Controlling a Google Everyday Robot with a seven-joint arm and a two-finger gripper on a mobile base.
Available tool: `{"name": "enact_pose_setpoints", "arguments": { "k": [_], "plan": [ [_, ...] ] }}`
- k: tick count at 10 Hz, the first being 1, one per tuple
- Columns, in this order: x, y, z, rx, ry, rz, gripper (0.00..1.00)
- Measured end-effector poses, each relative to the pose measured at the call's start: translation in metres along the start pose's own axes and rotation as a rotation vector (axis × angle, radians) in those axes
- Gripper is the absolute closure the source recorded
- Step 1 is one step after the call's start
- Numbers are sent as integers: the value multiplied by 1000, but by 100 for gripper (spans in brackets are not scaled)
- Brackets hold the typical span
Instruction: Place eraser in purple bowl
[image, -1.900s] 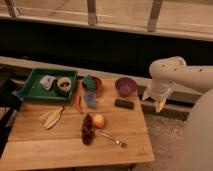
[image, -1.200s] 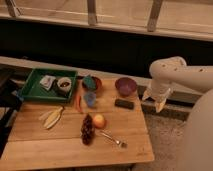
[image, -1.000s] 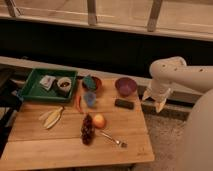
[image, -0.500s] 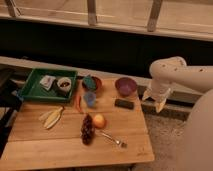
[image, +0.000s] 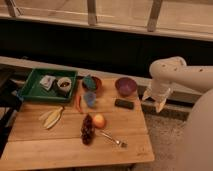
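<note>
The eraser (image: 124, 104), a small dark flat block, lies on the wooden table (image: 60, 145) near its right edge. The purple bowl (image: 125, 86) stands just behind it at the table's back right, empty as far as I can see. My gripper (image: 154, 99) hangs from the white arm (image: 172, 72) beyond the table's right edge, level with the eraser and about a bowl's width to its right. It holds nothing.
A green tray (image: 30, 90) with small items sits at the back left. A reddish-brown bowl with a teal object (image: 91, 83), a small blue cup (image: 90, 99), a banana (image: 52, 117), an orange fruit (image: 99, 120), a dark red bumpy item (image: 87, 130) and a fork (image: 113, 140) lie mid-table.
</note>
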Motion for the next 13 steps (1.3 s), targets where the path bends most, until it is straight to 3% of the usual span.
{"name": "enact_pose_setpoints", "arguments": {
  "k": [3,5,8,13],
  "plan": [
    [1,16,1,-25,-22,-29,37],
    [6,41,2,-54,-29,-58,37],
    [20,69,9,-102,11,-76,37],
    [20,72,9,-106,11,-79,37]
  ]
}}
